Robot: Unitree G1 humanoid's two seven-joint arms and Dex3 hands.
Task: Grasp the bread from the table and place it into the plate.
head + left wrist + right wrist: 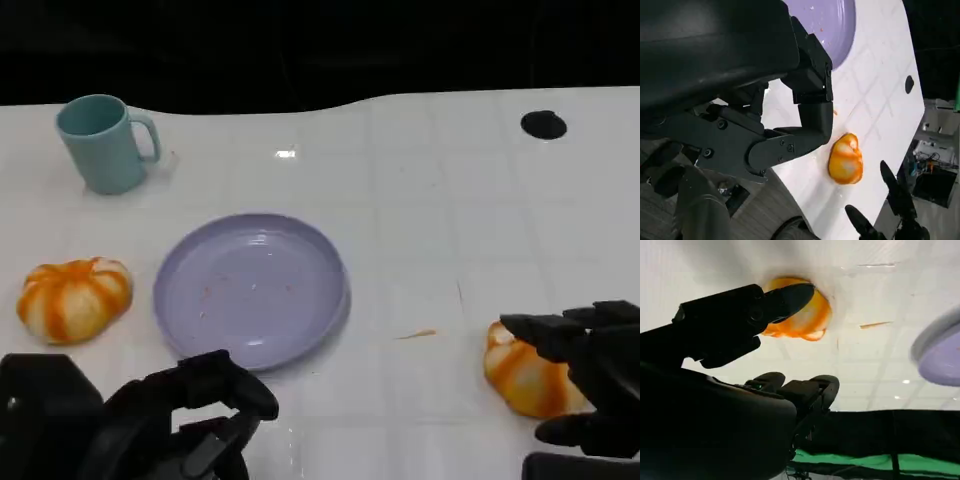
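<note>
White table (420, 200), head view. Purple plate (250, 288) sits near the middle, bare apart from a few small specks. Teal mug (102, 142) stands upright at the far left, handle toward the plate. A small black disc (543, 124) lies at the far right edge.

Two orange-and-white pieces of bread on the table. Left bread (75, 298) lies just beside the plate's left rim, apart from it. Right bread (528, 378) lies well to the right of the plate, on the table, not in the plate. A thin orange crumb (418, 334) lies between the plate and the right bread.

Right hand (590, 375) is at the right bread, fingers spread: one finger reaches over the top of the bread, another sits low on its near side. Right wrist view shows a finger (785, 299) across the bread (807, 317), the others held away from it. Fingers apart, not clamped; whether the upper finger touches the bread, cannot tell.

Left hand (170, 420) is at the near edge, below the plate, fingers curled and closed, holding nothing. Left wrist view shows its fingers (805, 100) bent over bare table, with the plate (832, 22) beyond and the right bread (846, 159) farther off.
</note>
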